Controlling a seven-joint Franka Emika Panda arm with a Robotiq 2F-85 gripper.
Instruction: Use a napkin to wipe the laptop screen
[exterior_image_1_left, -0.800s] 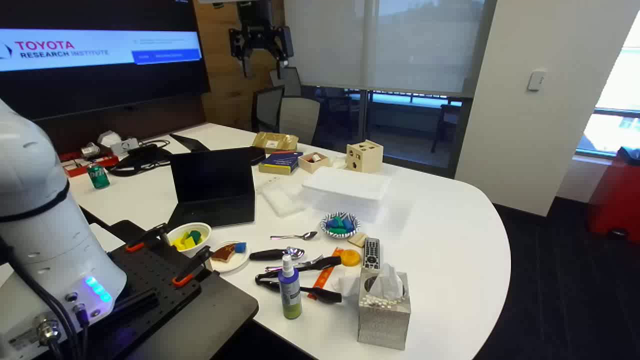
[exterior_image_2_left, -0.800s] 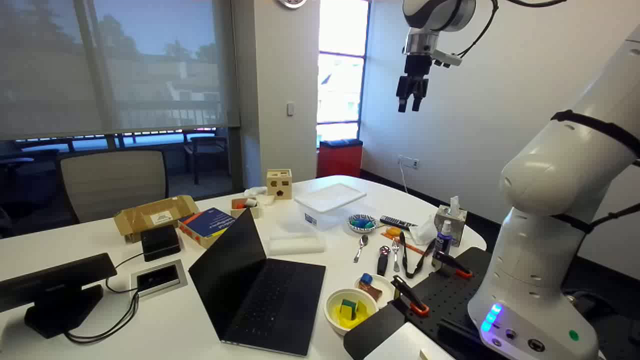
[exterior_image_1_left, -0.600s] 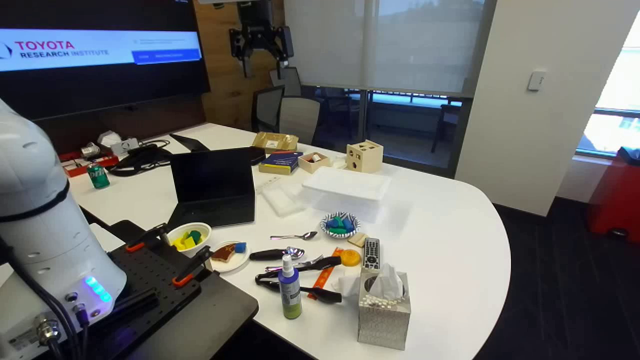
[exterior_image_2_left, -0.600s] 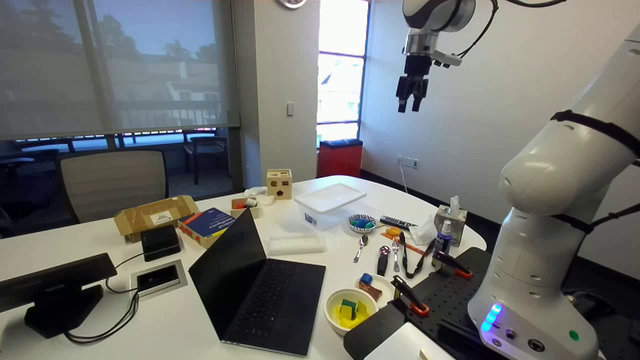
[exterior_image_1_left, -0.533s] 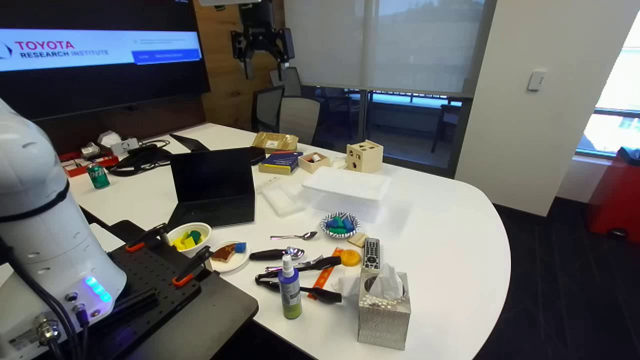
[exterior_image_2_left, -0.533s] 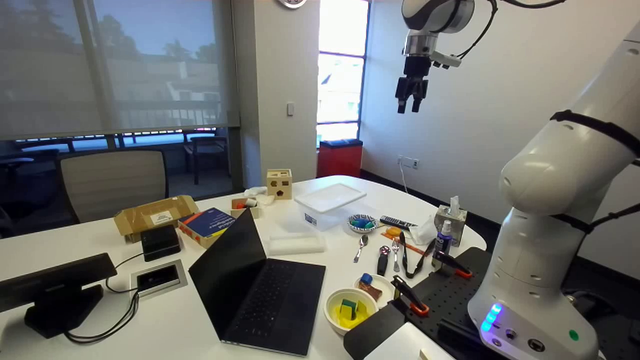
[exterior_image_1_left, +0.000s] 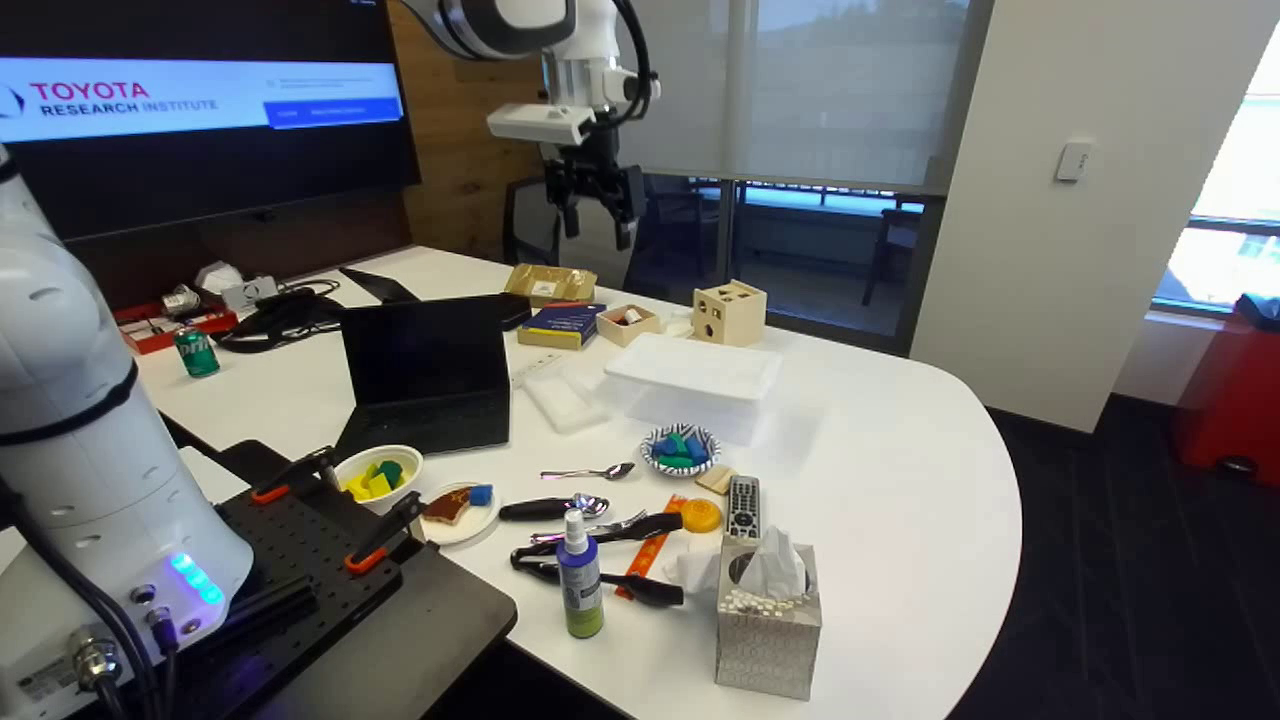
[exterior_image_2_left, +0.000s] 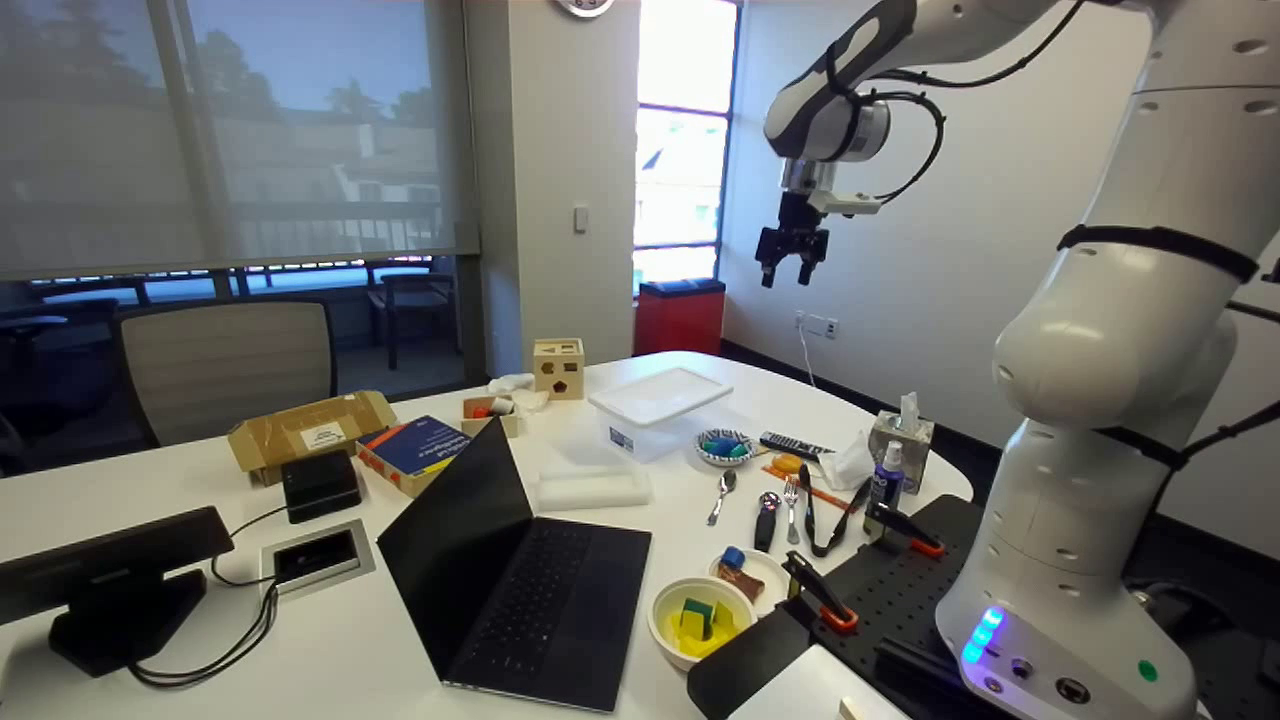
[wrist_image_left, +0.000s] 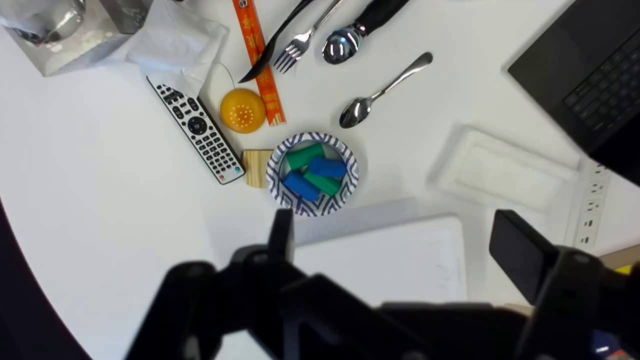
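Above the white table (exterior_image_1_left: 900, 490) | jaws spread apart | napkin (exterior_image_2_left: 848, 464) beside tissue box (exterior_image_1_left: 768, 645) | laptop screen (exterior_image_1_left: 425, 352) dark

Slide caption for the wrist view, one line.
Wrist view: open, empty gripper above the table, napkin by the remote at upper left, laptop partly in frame at upper right.

The crumpled white napkin (wrist_image_left: 175, 47) lies lower than the gripper (wrist_image_left: 392, 235), to its upper left in the wrist view. The laptop screen (exterior_image_2_left: 455, 560), dark and blank, leans back, well below the gripper.
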